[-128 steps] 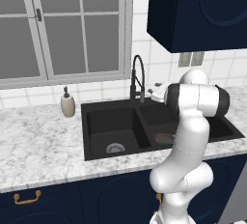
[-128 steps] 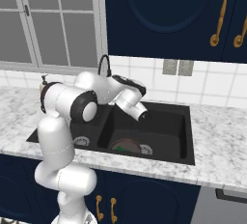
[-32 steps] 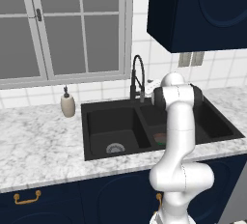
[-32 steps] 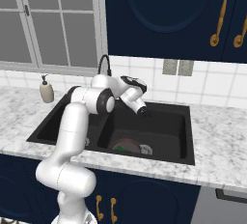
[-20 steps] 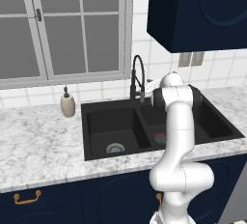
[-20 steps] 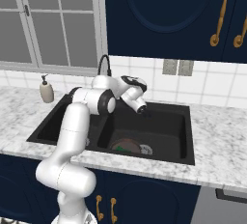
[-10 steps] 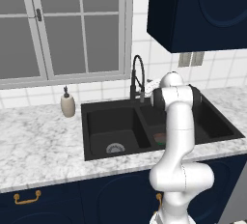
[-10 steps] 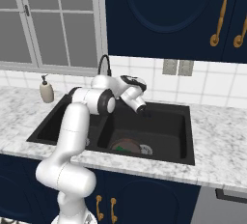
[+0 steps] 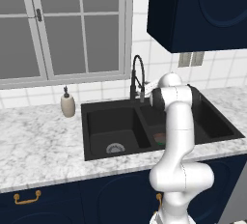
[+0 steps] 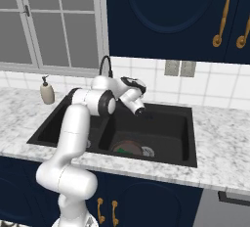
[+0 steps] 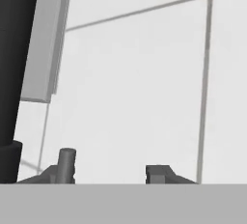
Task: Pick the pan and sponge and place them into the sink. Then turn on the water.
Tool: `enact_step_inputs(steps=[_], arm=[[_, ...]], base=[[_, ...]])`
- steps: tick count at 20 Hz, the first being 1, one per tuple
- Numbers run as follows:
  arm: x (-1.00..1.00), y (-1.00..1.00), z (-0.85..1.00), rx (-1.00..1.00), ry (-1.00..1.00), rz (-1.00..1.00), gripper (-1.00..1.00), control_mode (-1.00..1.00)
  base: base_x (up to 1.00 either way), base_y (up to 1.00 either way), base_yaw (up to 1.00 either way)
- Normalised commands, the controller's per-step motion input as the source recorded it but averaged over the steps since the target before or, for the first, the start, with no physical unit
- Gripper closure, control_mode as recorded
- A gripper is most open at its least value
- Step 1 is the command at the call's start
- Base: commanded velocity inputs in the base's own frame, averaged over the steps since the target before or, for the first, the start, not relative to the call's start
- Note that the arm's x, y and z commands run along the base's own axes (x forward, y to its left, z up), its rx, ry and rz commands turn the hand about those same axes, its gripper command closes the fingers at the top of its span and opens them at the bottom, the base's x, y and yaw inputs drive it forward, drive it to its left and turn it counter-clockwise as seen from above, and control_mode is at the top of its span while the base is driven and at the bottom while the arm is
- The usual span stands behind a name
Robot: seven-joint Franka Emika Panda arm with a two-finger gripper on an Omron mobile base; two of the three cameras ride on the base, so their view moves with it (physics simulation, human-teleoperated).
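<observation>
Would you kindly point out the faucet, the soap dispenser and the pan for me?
faucet [image 9: 137, 76], left base view, on the arched coil neck.
soap dispenser [image 9: 68, 105], left base view, on its beige body.
pan [image 10: 128, 148], right base view, on the brown inside, in the sink's right basin.

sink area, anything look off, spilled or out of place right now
Nothing stands out. The pan and sponge lie in the sink's right basin, the soap bottle stands upright on the counter, and no water runs from the faucet.

Matt black sink below my fingers, silver metal drain. Counter around it: polished grey-veined marble. Beyond my fingers, glossy white tiled wall; beside them, smooth black faucet.
</observation>
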Motion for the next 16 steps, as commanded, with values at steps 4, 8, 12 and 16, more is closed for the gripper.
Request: enact_step_inputs(steps=[4, 8, 12, 16], arm=[[0.01, 0.03, -0.46, -0.02, 0.0, -0.1, 1.0, -1.0], [0.18, -0.05, -0.11, -0.03, 0.0, -0.1, 1.0, -1.0], [0.03, -0.23, -0.19, -0.04, 0.0, -0.09, 1.0, -1.0], [0.03, -0.43, -0.19, -0.02, 0.0, -0.06, 1.0, -1.0]], base=[[0.0, 0.0, 0.0], [0.0, 0.0, 0.0], [0.0, 0.0, 0.0], [0.0, 0.0, 0.0]])
